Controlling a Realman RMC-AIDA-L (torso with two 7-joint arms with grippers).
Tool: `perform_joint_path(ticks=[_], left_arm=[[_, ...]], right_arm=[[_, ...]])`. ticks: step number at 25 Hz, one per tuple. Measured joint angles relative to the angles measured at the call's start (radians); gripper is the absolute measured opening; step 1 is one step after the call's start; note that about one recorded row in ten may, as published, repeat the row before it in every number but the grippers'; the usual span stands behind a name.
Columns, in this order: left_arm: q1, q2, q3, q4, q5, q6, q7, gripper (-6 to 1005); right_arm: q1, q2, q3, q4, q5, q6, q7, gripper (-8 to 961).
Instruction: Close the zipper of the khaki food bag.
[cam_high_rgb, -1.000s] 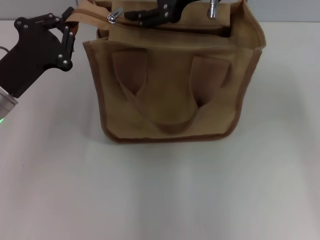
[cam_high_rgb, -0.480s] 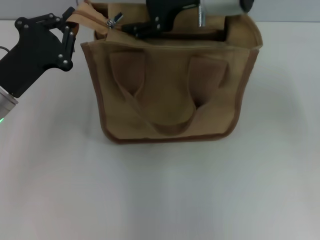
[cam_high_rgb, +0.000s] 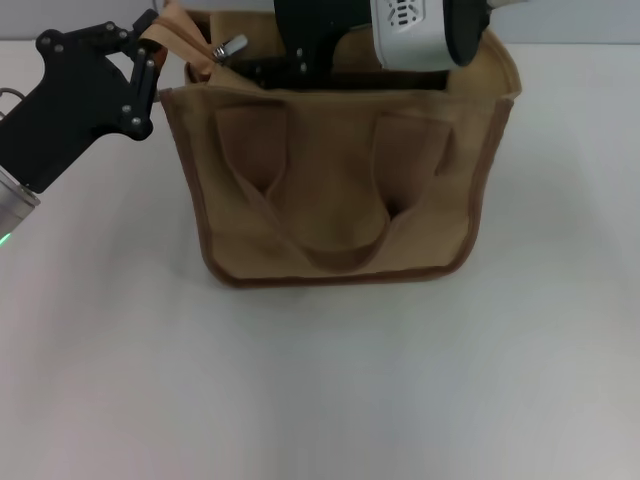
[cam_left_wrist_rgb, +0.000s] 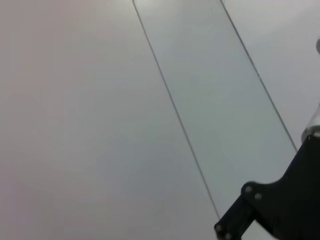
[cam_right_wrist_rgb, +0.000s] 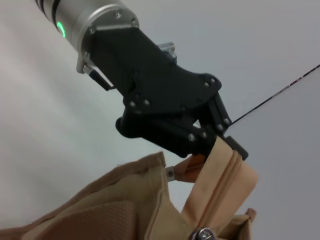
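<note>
The khaki food bag (cam_high_rgb: 335, 190) stands upright on the white bench (cam_high_rgb: 320, 380), a boxy canvas tote with darker brown piping, two flat loop handles and a front pocket. Its zipper (cam_right_wrist_rgb: 220, 185) runs along the top, the silver pull tab (cam_high_rgb: 230, 47) near the bag's left end. The left pincer (cam_high_rgb: 150, 50) is pinching the tan strip at that end. The right pincer (cam_high_rgb: 262, 68) reaches over the bag's top just beside the tab; whether it is spread or pressed together I cannot tell.

Overhead head view; close bag-corner (cam_right_wrist_rgb: 220, 175) wrist view
</note>
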Motion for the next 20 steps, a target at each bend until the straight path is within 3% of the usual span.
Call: perform_joint_path(ticks=[20], left_arm=[[-0.004,0.002,0.001,0.002,0.002,0.007,-0.022,17]], right_arm=[[-0.035,0.001,-0.035,-0.035,0.008,0.020,0.000,678]])
